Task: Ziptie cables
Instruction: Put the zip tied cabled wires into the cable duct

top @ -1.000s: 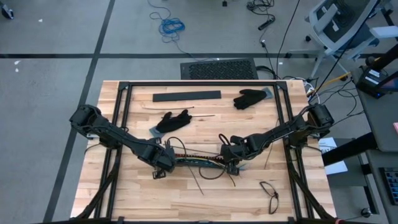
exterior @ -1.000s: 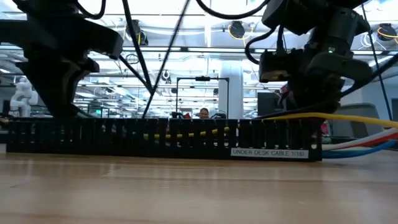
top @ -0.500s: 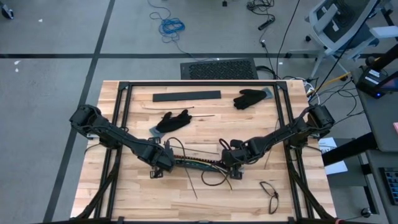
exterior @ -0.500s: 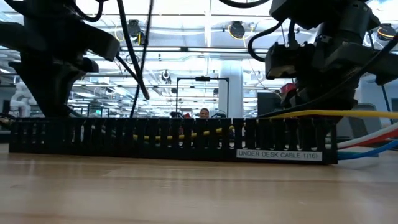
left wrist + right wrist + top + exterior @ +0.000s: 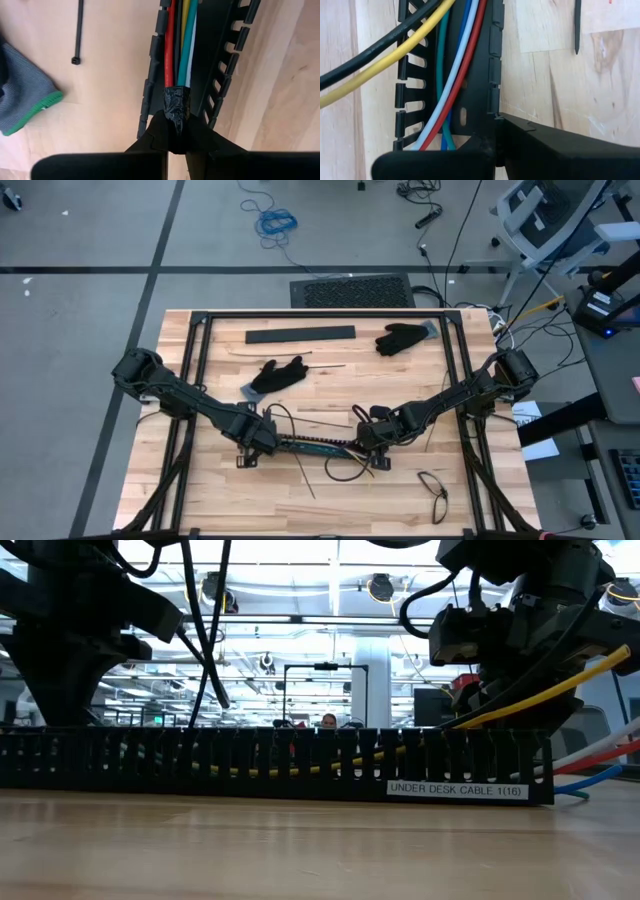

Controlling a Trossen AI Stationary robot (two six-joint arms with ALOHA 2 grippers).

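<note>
From above, the cables (image 5: 315, 444) lie in a long black tray (image 5: 300, 446) on the counter (image 5: 330, 495), an arm at each end. Up close, the left fingers (image 5: 172, 131) pinch the taped cable ends, probably to keep them bunched. The right fingers (image 5: 492, 142) are shut on the tray wall, likely to steady it.

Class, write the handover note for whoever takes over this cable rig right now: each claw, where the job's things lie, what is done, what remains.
Left claw: shut on the taped end of the cables, at the left end of the slotted tray.
Right claw: shut on the tray wall at its right end.
Cables: red, green, white and blue lie along the tray channel; the yellow cable and the black cable leave it over the slotted side wall.
Done: most of the bundle is laid in the tray.
Left: no zip tie shows around the bundle; a loose zip tie lies on the table beside the tray.
</note>
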